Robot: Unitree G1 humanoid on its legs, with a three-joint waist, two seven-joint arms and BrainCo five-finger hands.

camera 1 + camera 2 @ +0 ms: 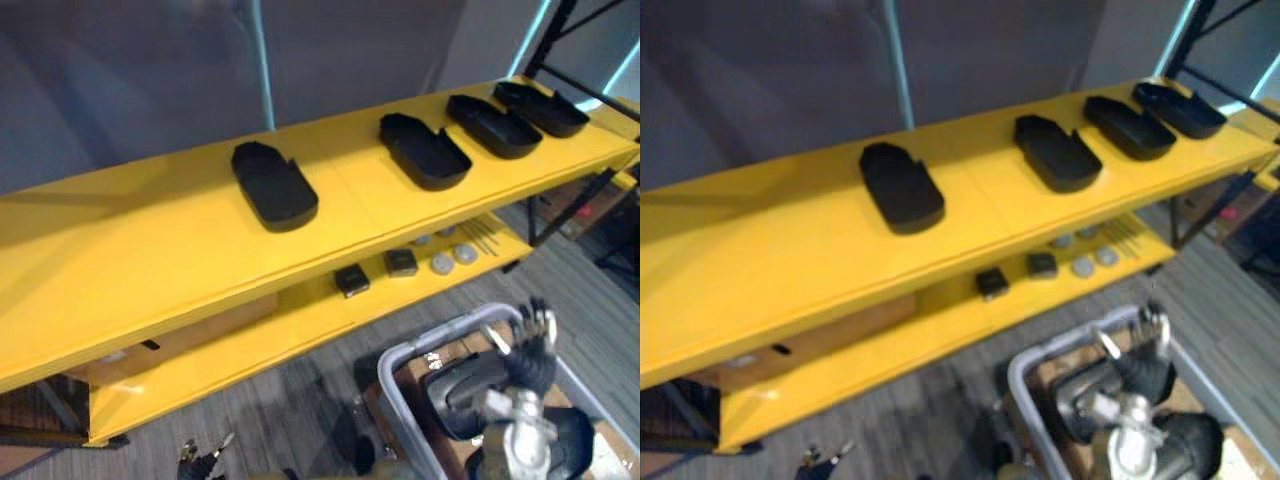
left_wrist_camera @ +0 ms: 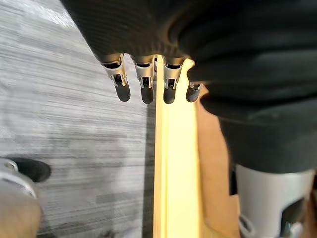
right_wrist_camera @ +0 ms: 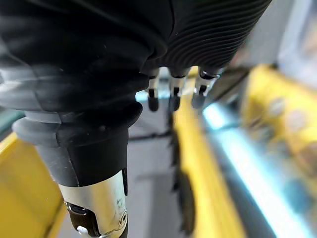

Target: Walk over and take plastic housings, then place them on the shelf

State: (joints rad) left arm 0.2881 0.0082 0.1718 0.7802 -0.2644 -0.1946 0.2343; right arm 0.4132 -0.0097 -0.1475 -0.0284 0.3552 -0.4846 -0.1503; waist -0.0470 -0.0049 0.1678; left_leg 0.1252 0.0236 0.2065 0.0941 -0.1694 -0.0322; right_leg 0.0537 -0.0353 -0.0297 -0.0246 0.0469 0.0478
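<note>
Four plastic housings [image 1: 274, 185] are set along the shelf [image 1: 150, 250] top. The right hand [image 1: 528, 362] is held open above the grey bin [image 1: 440, 330], the left hand [image 2: 144, 79] open too. Another housing must be grasped.

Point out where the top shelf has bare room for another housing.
Widest bare stretch: the top shelf left of the leftmost housing. A narrower gap lies between it and the second housing. From there rightward it is crowded: third housing and fourth housing sit close.
</note>
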